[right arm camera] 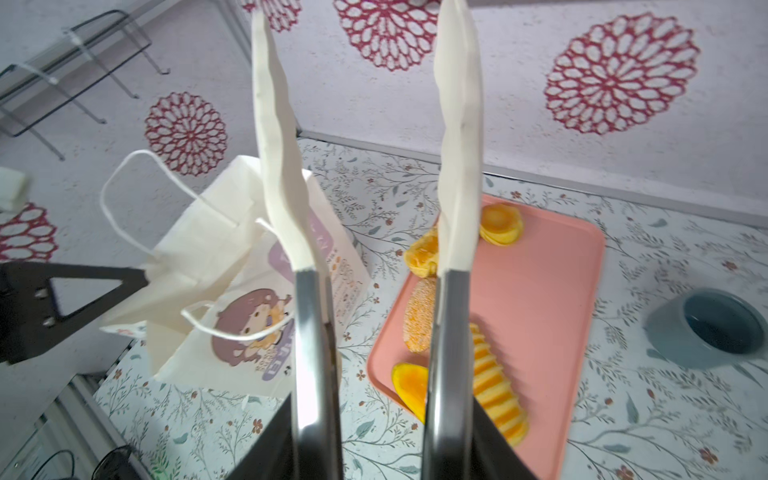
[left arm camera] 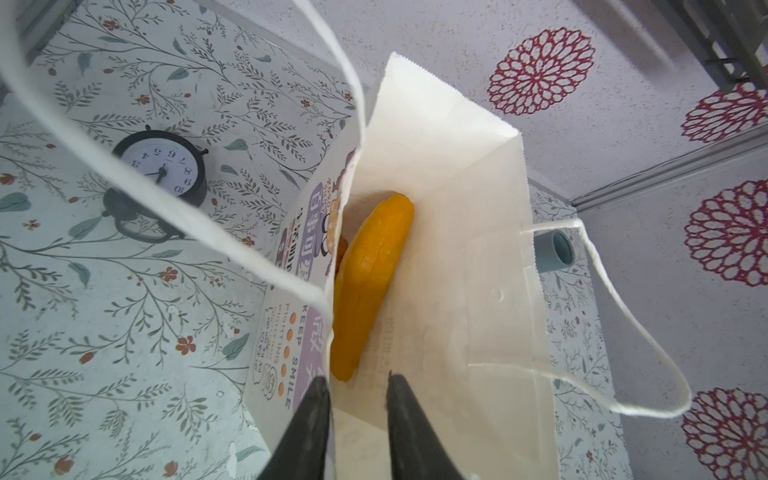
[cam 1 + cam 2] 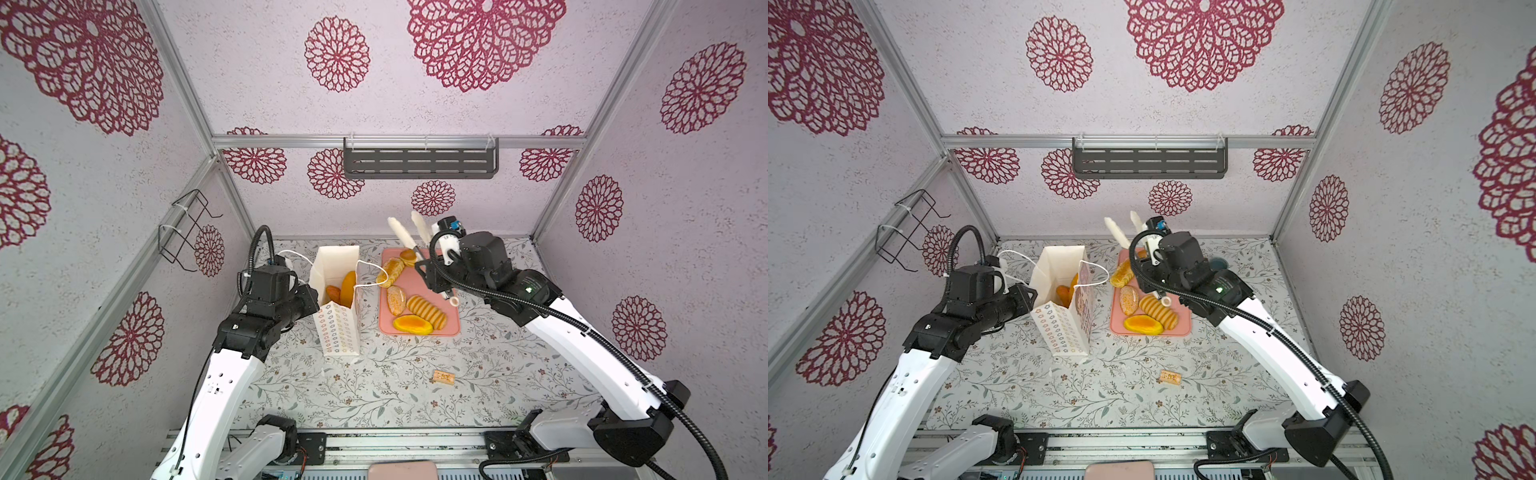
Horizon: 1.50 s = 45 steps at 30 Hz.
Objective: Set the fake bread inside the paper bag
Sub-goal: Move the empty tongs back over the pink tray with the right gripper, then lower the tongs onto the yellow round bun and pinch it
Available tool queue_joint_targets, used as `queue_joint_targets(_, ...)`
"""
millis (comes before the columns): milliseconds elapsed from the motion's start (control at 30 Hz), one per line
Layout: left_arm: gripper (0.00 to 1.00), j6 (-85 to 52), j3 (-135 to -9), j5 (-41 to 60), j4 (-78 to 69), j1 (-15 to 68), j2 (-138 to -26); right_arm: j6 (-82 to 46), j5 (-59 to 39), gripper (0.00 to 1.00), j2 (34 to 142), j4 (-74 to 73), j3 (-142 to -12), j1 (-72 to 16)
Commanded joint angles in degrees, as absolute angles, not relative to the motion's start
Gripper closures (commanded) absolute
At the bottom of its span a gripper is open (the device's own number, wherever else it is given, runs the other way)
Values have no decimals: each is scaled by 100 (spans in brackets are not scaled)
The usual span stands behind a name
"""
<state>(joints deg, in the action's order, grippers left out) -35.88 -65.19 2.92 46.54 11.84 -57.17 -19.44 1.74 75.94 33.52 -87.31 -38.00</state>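
left gripper (image 2: 356,386): at the left rim of the paper bag (image 3: 336,336). Jaws are parted with a clear gap and nothing is pinched. The bag's printed left wall runs just beside 1 finger (image 2: 316,415).
Bag: upright on the table (image 3: 374,399), mouth open.
fake bread (image 3: 348,286): 2 pieces visible inside the bag. In the left wrist view, 1 long orange piece (image 2: 370,270) shows past the left wall.
5 more pieces sit on the pink tray (image 1: 540,291) just right of the bag: braided (image 3: 390,272), round (image 3: 408,257), seeded oval (image 3: 396,300), ridged (image 3: 426,311), glossy orange (image 3: 412,325).
right gripper (image 1: 382,424): over the tray, clamped on the metal arms of the tongs (image 3: 401,235). The tongs are spread wide, with white tips raised beyond the tray's far edge and nothing between them.
Grey cup (image 1: 706,328): right of the tray.
Tan block (image 3: 444,376): on the table, well apart from the tray.
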Motion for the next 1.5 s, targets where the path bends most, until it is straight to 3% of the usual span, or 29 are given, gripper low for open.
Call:
queue_joint_targets(0, 63, -3557, -6503, 289, 4588, 1151, -5678, -2438, -384, 53, 7543, 3097, -8517, -3285)
queue_joint_targets(200, 53, -3565, -6507, 283, 4633, 1152, -5660, -2864, -1323, 54, 8062, 2944, -8207, -2476)
queue_joint_targets(667, 53, -3526, -6526, 297, 4693, 1146, -5612, -3467, -2884, 53, 10427, 2293, -8693, -1525)
queue_joint_targets(1467, 53, -3553, -6504, 324, 4668, 1151, -5683, -4002, -3199, 43, 11818, 1916, -9603, -1485)
